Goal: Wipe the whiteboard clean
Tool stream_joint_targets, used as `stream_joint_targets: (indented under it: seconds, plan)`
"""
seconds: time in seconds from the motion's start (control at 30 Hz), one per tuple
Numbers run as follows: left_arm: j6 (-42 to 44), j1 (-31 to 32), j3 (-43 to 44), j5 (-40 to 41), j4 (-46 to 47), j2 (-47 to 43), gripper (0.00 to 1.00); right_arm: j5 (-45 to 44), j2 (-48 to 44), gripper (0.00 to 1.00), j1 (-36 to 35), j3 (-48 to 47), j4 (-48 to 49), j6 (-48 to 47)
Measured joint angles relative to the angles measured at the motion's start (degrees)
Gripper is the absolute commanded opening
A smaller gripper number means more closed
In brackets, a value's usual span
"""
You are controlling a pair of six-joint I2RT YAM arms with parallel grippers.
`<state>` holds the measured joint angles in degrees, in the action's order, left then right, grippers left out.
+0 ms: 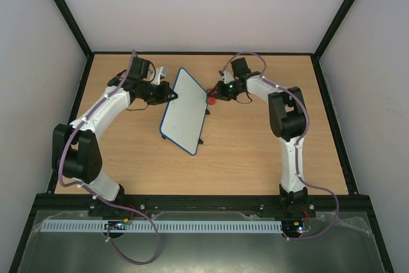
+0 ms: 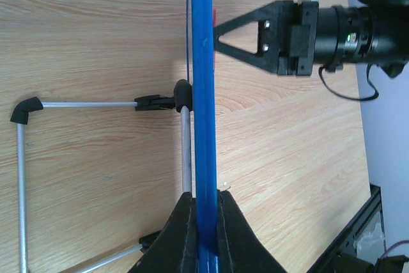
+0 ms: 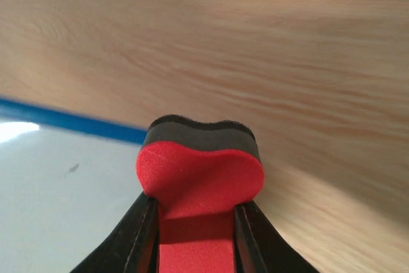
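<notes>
The left end effector (image 2: 204,218) clamped the tilted blue-rimmed white whiteboard (image 1: 185,110) on the wooden counter (image 1: 255,151); the right end effector (image 3: 198,204) pinched a red foam eraser (image 3: 201,171) at its edge. Likely done wiping; next needed the eraser set down.

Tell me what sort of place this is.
Probably a robot lab test cell: a wooden table closed in by white panels on a black frame, with a left arm and a right arm bolted at its near edge, working on a whiteboard.
</notes>
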<state>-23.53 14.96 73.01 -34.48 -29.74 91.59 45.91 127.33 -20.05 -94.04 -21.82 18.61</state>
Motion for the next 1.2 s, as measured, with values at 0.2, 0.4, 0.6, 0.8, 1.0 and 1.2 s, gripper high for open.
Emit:
stream_joint_targets:
  seconds: [0.2, 0.4, 0.6, 0.8, 1.0, 1.2]
  plan:
    - [0.5, 0.6, 0.0, -0.7, 0.4, 0.2, 0.02, -1.2, -3.3, 0.02, 5.0, 1.2, -1.4, -3.2]
    - [0.4, 0.6, 0.1, -0.7, 0.5, 0.3, 0.02, -3.7, -14.8, 0.02, 8.3, 9.1, -4.0, -9.4]
    - [0.4, 0.6, 0.6, -0.8, 0.2, 0.8, 0.02, -7.2, -24.9, 0.02, 10.0, 17.5, -8.9, -18.3]
    - [0.4, 0.6, 0.9, -0.9, -0.2, 1.0, 0.02, -11.2, -32.2, 0.02, 9.9, 20.3, -18.8, -30.7]
    - [0.4, 0.6, 1.0, -0.9, -0.2, 1.0, 0.05, -20.1, -38.7, 0.02, 9.9, 20.4, -27.8, -42.0]
    - [0.4, 0.7, 1.2, -2.4, -0.1, 1.1, 0.17, -29.3, -43.4, 0.02, 9.8, 25.9, -34.2, -51.1]
